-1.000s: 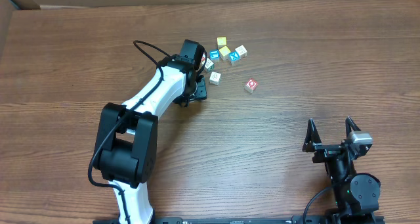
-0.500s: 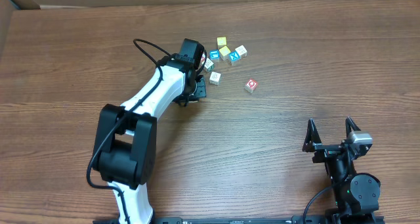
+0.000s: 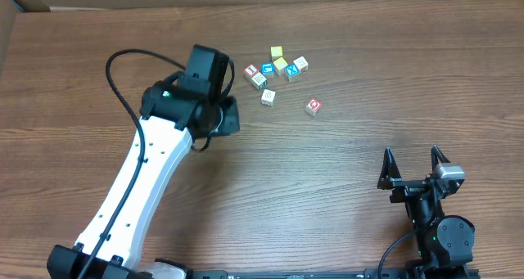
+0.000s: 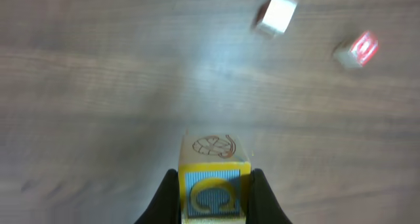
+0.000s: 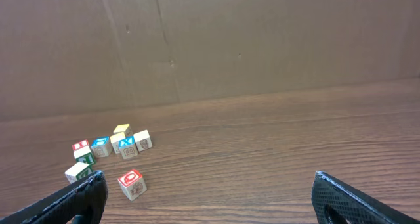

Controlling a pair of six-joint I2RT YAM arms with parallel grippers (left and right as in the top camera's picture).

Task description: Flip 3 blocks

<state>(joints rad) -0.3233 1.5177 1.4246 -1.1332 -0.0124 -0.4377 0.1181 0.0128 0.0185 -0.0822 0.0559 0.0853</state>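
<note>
1. Blocks first: a yellow block with a blue letter face is pinched tight in the left hand, bottom centre of the left wrist view. The desk behind it is blurry.
2. The red "O" block sits alone in the upper middle of the overhead frame. The pale block is near it on the left, and the other cubes are bunched just above.
3. The right hand is spread wide at lower right, well apart from everything.

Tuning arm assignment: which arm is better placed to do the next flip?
Left. Its gripper is shut on a yellow-and-blue block, ready to turn it. The right gripper stands open and empty, well apart from even the closest, red-lettered block.
</note>
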